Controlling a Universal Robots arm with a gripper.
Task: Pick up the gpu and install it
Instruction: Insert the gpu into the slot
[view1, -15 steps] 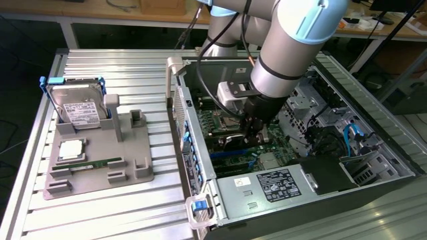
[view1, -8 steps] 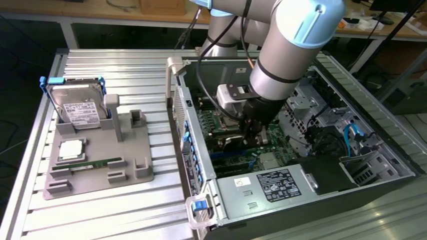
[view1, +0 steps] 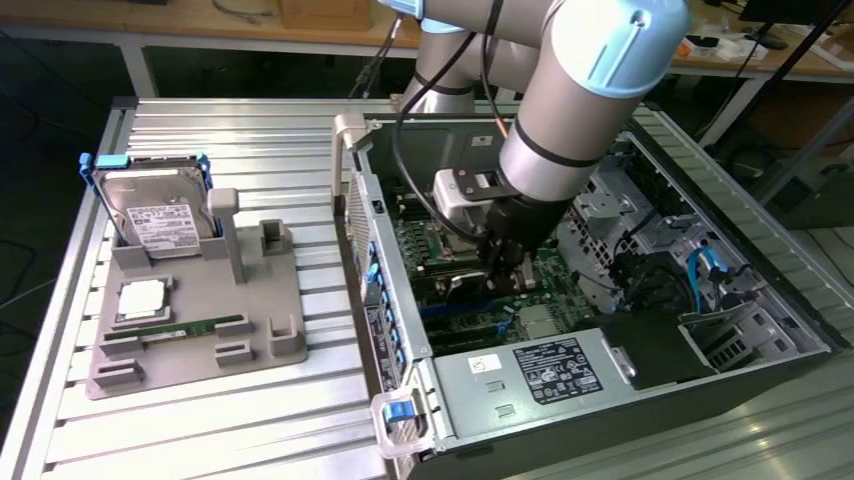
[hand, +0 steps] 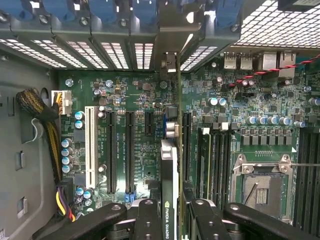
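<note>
Gripper (hand: 172, 220) closed partway on the gpu (hand: 169, 175), which stands on edge between its fingers (hand: 149, 220) inside the case (view1: 747, 250), its bracket toward the case's slotted rear wall. The card hangs over the motherboard (hand: 130, 100) among the long black slots; contact cannot be told. A power supply (view1: 534, 370) also sits in the case. Beside the case, a grey holder (view1: 200, 345) carries an upright hard drive (view1: 158, 225), a CPU (view1: 143, 300) and a memory stick (view1: 194, 327).
</note>
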